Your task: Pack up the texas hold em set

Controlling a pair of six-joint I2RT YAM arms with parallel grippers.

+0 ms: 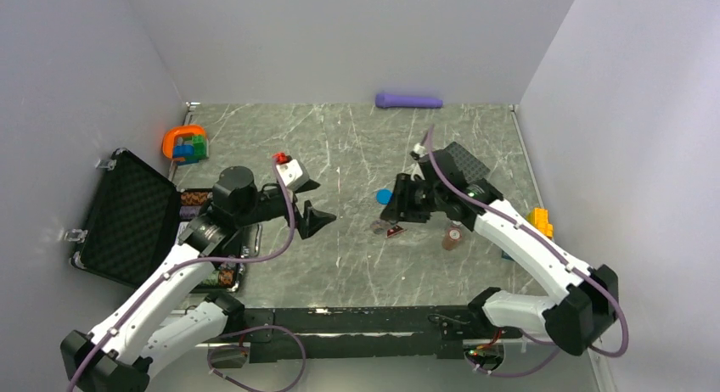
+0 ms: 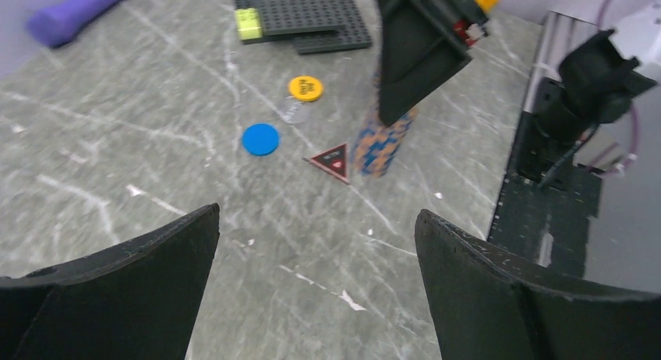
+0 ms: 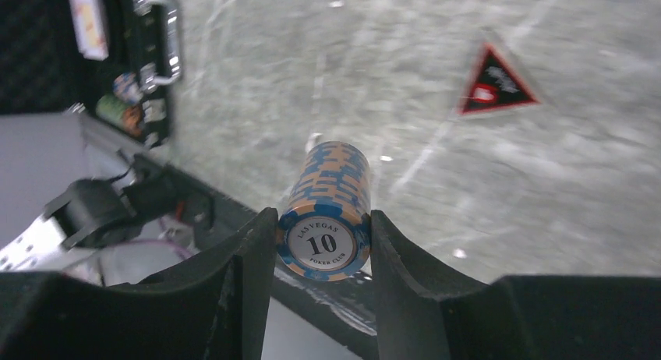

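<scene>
Right pincer point(image 3: 321, 220) is clamped on a chip stack point(image 3: 331, 181), orange & blue striped, one finger each side of it; the top chip reads "Las Vegas 10 Poker Club". Stack is right of worktop point(image 1: 357, 154) ctr, toward the near edge; can't tell if its base touches the surface. Left pincer point(image 2: 316, 213) is spread wide w/ nothing btwn its fingers, hanging above the worktop left of ctr, facing the loose pieces.

Loose pieces, all flat, around ctr: dark red triangle point(image 2: 331, 159) near the stack on its right-edge side; blue disc point(image 2: 259, 139) near that, more toward the far edge; yellow disc point(image 2: 305, 87) further toward the right edge, w/ a greyish see-through disc point(image 2: 295, 111) just beside it, too blurred to say more.

Case point(image 1: 127, 214) is open at the left edge: foam-lined lid stands upright at the very edge, base lies flat next to it, mostly under the left arm point(image 1: 170, 277). Right wrist view shows its handle point(image 3: 167, 40) & a few packed chips point(image 3: 123, 91) in the base.

Other stuff: black studded building plates point(image 2: 304, 17) toward the right edge, on the far side of the stack, w/ a yellow-green brick point(image 2: 248, 23) at their edge; purple cylinder point(image 1: 407, 100) lying along the far edge; orange ring toy point(image 1: 182, 142) w/ coloured blocks point(image 1: 194, 150) near the far-left corner; yellow block point(image 1: 539, 220) by the right edge.
</scene>
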